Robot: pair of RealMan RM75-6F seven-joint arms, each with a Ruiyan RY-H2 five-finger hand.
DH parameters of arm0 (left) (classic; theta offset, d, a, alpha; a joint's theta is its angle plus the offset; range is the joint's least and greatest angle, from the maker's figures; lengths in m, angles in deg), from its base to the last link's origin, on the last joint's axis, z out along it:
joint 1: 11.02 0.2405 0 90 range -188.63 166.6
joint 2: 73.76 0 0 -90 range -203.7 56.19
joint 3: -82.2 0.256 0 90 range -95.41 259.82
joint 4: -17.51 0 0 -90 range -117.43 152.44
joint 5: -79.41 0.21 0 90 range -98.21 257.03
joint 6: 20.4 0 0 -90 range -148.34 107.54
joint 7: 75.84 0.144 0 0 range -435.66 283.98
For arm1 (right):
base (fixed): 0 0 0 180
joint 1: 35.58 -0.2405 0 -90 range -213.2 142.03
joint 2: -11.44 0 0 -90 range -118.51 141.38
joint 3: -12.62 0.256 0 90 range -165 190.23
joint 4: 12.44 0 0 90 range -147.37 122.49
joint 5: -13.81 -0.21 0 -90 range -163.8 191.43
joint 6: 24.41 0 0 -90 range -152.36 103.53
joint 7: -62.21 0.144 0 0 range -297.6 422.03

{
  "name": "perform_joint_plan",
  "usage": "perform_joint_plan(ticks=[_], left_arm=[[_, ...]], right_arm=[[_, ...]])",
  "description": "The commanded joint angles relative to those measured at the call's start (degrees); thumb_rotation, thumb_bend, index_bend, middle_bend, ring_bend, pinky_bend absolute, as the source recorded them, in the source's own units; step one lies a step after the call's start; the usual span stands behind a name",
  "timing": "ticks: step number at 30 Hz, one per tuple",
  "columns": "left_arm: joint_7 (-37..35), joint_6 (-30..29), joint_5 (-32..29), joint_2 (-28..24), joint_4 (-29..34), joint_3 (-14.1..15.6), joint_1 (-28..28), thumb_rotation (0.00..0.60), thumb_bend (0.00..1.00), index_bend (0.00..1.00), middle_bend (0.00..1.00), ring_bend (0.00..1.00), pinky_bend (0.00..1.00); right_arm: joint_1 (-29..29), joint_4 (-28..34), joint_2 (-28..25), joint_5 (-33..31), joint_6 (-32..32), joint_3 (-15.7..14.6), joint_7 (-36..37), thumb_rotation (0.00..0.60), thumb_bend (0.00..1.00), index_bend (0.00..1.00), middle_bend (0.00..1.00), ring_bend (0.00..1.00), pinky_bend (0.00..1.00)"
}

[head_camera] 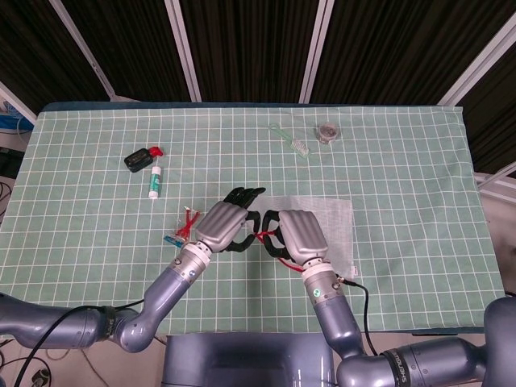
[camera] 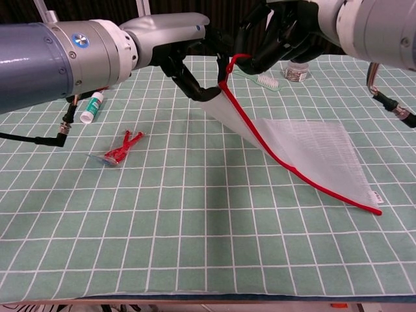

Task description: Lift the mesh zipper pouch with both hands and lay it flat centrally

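Counter cloth (camera: 195, 247), pale green with a white grid, lies slightly rumpled nearest the chest camera. On it sits a small red plastic piece (camera: 123, 147), thin and forked, partly on a clear wrapper whose outline is hard to read. Right of middle, the mesh zipper pouch (camera: 312, 153) is a translucent white net with a red zip edge; its far right part lies on the cloth while its left corner is raised off the surface, the red edge rising in a taut line. The right hand (camera: 276, 42), with silver shell and black fingers, pinches the looped top of that red edge. The left hand (camera: 188, 58) has its dark fingers curled against the lifted mesh corner just below, gripping it as far as the chest view shows; from the head view both hands (head_camera: 222, 227) (head_camera: 297, 236) hide the grip under their backs. Farther off lie a white tube with green label (head_camera: 154, 182) beside a black and red object (head_camera: 141, 158) too small to identify, and a pale green brush (head_camera: 292, 142) near a small round lidded jar (head_camera: 326, 131).
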Motion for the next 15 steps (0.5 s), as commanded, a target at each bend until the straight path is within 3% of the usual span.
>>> perform_joint_plan(ticks=[1, 15], left_arm=[[-0.08, -0.11, -0.04, -0.07, -0.03, 0.06, 0.04, 0.6, 0.43, 0.59, 0.04, 0.0, 0.0], [-2.4, -1.79, 0.89, -0.54, 0.99, -1.31, 0.64, 0.6, 0.44, 0.6, 0.04, 0.0, 0.0]], right_arm=[[0.04, 0.07, -0.12, 0.03, -0.14, -0.06, 0.09, 0.6, 0.71, 0.68, 1.0, 1.0, 1.0], [2.07, 1.6, -2.79, 1.15, -0.9, -1.19, 2.1, 0.6, 0.71, 0.68, 1.0, 1.0, 1.0]])
